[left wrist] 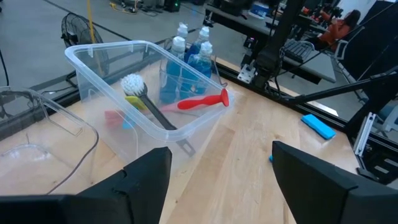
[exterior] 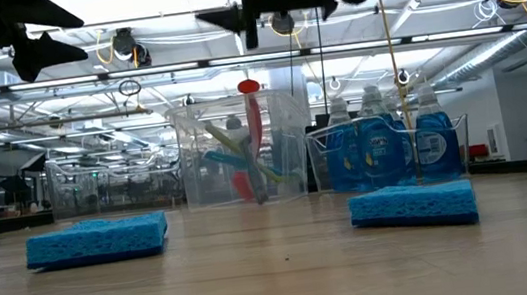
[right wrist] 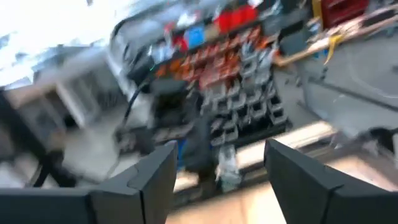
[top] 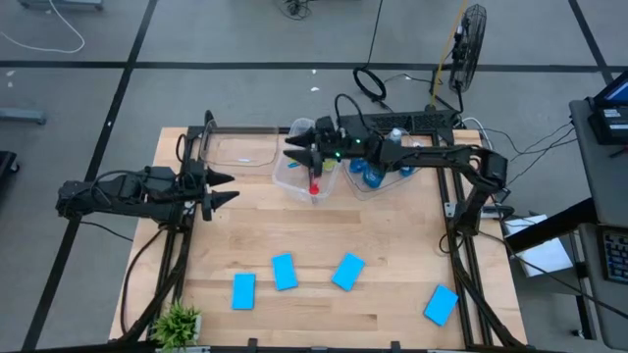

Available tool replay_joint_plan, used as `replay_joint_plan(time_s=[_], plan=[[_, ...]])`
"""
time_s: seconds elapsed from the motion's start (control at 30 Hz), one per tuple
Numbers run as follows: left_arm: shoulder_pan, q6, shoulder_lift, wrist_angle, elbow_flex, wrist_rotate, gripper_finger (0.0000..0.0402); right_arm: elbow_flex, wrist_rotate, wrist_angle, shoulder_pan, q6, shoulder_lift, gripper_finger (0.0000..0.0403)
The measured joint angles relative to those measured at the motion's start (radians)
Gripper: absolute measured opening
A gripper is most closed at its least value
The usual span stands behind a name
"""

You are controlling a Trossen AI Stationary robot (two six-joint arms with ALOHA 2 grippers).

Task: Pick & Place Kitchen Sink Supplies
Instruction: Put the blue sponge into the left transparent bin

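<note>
The right gripper [top: 294, 149] is hanging above the middle clear tub [top: 294, 176] at the back of the tabletop [top: 324, 304], its fingers standing wide apart and holding nothing. The left gripper [top: 228, 188] is waiting over the tabletop's left side, its fingers [left wrist: 140, 180] also spread wide and empty, pointing toward that tub. Inside the tub the brushes are lying crossed: the red brush [left wrist: 202, 101] is leaning over the rim, the grey brush [left wrist: 146, 102] with its white bristle head is resting beside it, and yellow and blue handles are showing under them. The bottles of blue liquid [exterior: 389, 147] are standing together in the neighbouring tub [top: 388, 181] to the right. Four blue sponges [top: 285, 272] are lying flat along the front of the tabletop, well apart from the tubs. A small potted plant [top: 179, 322] is sitting at the front left corner
</note>
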Motion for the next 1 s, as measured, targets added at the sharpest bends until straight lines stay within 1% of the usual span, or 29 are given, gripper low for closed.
replay_joint_plan(time_s=[0.1, 0.13, 0.2, 0.3, 0.37, 0.43, 0.53, 0.6, 0.67, 0.83, 0.9, 1.0], plan=[[0.0, -0.002, 0.0, 0.0, 0.0, 0.007, 0.0277, -0.003, -0.025, -0.138, 0.049, -0.096, -0.073, 0.0216], [0.0, -0.004, 0.0, 0.0, 0.0, 0.015, 0.0279, -0.002, -0.02, -0.187, 0.069, -0.136, -0.093, 0.0212], [0.0, -0.003, 0.0, 0.0, 0.0, 0.039, 0.0282, -0.001, 0.018, -0.345, 0.11, -0.196, -0.154, 0.0205], [0.0, -0.003, 0.0, 0.0, 0.0, 0.09, 0.0287, -0.002, 0.119, -0.566, 0.18, -0.251, -0.237, 0.0196], [0.0, -0.003, 0.0, 0.0, 0.0, 0.118, 0.029, -0.002, 0.212, -0.728, 0.23, -0.258, -0.299, 0.0192], [0.0, -0.002, 0.0, 0.0, 0.0, 0.14, 0.0291, -0.002, 0.296, -0.851, 0.284, -0.241, -0.35, 0.0189], [0.0, -0.002, 0.0, 0.0, 0.0, 0.159, 0.0289, -0.002, 0.43, -1.032, 0.369, -0.153, -0.421, 0.0185], [0.0, -0.002, 0.0, 0.0, 0.0, 0.165, 0.0286, -0.002, 0.506, -1.104, 0.423, -0.066, -0.454, 0.0185], [0.0, -0.003, 0.0, 0.0, 0.0, 0.165, 0.0282, -0.002, 0.555, -1.191, 0.478, 0.028, -0.481, 0.0185], [0.0, -0.002, 0.0, 0.0, 0.0, 0.165, 0.0274, -0.003, 0.545, -1.36, 0.585, 0.279, -0.495, 0.0185], [0.0, 0.001, 0.0, -0.001, 0.0, 0.165, 0.0274, -0.003, 0.517, -1.414, 0.616, 0.361, -0.494, 0.0185], [0.0, 0.005, 0.0, -0.001, 0.0, 0.165, 0.0278, -0.003, 0.437, -1.515, 0.649, 0.474, -0.491, 0.0185]])
